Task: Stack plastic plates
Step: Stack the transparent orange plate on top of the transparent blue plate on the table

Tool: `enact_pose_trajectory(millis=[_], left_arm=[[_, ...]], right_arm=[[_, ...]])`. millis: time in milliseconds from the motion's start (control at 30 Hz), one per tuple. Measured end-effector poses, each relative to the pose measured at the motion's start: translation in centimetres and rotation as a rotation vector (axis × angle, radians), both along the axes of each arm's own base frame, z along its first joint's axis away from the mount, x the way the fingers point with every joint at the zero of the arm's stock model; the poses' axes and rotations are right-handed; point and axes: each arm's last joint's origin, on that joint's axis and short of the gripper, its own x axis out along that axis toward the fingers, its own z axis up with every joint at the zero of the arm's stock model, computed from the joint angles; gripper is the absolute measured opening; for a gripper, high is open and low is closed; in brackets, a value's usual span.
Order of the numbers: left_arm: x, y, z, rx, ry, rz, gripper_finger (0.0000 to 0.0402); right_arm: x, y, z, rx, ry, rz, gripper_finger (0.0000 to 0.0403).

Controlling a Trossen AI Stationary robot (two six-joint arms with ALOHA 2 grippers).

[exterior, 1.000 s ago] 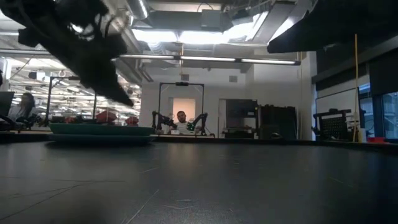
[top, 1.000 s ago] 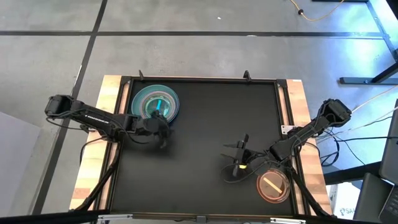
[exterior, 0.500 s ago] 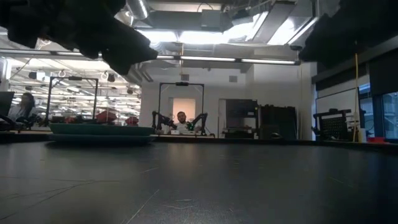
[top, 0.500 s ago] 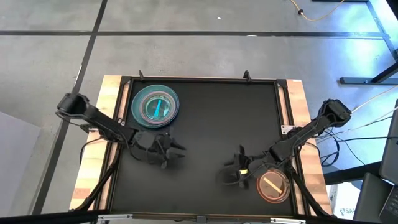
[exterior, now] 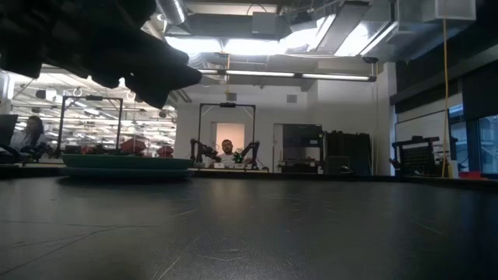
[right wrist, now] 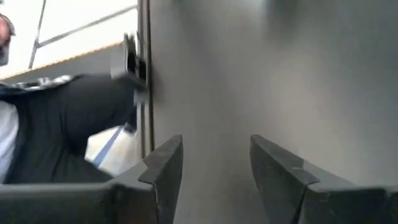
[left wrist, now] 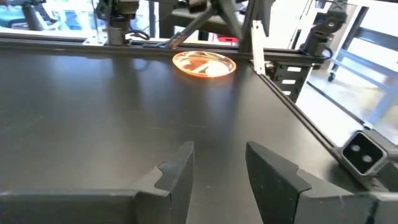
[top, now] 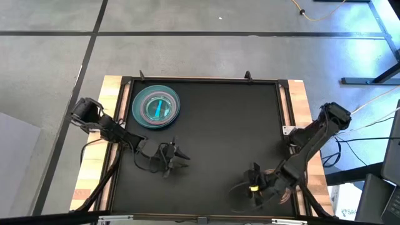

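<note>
Blk table [top: 212, 125] w/ plate stack [top: 156, 106], orange plate [left wrist: 204, 64].

A black bench [top: 206, 125] with wooden side edges stands on a grey floor [top: 187, 50]. Beyond it, a person [exterior: 226, 148] sits in the room; a yellow cable [top: 319, 11] lies on the floor.

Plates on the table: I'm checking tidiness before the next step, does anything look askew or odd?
Nothing damaged or spilled. The plate stack sits level at one corner, while one orange plate lies apart by the opposite edge, unstacked.
</note>
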Motion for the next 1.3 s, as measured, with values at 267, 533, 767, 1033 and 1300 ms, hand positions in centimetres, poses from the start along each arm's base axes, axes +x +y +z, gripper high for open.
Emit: enact_pose_trajectory(millis=[267, 533, 767, 1033, 1300], left_arm=[[-0.5, -1.1, 0.1, -0.004, -0.009, -0.039, 0.014], [-0.5, -1.2, 0.1, 0.0, -0.012, -0.017, 0.014], [-0.5, -1.1, 0.1, 0.004, -0.014, 0.003, 0.014], [-0.5, -1.1, 0.1, 0.006, -0.015, 0.011, 0.014], [-0.5, -1.0, 0.1, 0.013, -0.017, 0.032, 0.0138]], right_arm=[[-2.7, 1.8, -3.0, 0.137, 0.329, -0.177, 0.0179], [-5.0, 3.8, -5.0, 0.223, 0.528, -0.298, 0.0179], [-5.8, 4.5, -5.9, 0.219, 0.581, -0.334, 0.0179], [-5.9, 4.1, -6.1, 0.173, 0.592, -0.343, 0.0179], [-6.3, 3.1, -6.8, 0.085, 0.597, -0.371, 0.0179]])
